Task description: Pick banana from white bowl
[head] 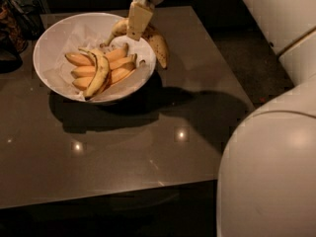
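Observation:
The white bowl (45,43) stands at the far left of the dark table. My gripper (138,25) reaches down at the bowl's far right rim and is shut on the middle of the freckled yellow banana (159,46). The banana hangs across the rim, with its dark-tipped end outside the bowl over the table and its other end (118,28) over the bowl. Inside the bowl lie several smaller orange-yellow bananas (118,74) and another large banana with a dark line along its edge (98,73), all on crinkled paper.
The dark glossy table (148,147) runs from the bowl to the near edge. My white body (276,172) fills the right foreground. Dark clutter (10,31) sits beyond the table's left edge.

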Controlling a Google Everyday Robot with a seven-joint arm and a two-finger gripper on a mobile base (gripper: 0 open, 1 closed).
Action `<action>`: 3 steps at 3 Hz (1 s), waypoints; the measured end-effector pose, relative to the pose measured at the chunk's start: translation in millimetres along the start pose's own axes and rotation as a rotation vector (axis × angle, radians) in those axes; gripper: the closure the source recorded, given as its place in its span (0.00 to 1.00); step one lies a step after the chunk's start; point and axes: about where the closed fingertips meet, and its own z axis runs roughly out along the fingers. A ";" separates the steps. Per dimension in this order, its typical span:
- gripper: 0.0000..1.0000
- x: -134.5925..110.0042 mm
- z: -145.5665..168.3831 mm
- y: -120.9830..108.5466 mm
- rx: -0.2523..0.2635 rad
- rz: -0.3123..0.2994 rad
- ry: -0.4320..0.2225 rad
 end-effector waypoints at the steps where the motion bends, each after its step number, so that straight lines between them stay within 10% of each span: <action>1: 1.00 -5.5 1.3 22.7 -0.006 -0.041 0.028; 3: 1.00 4.3 9.3 36.1 -0.031 -0.019 0.031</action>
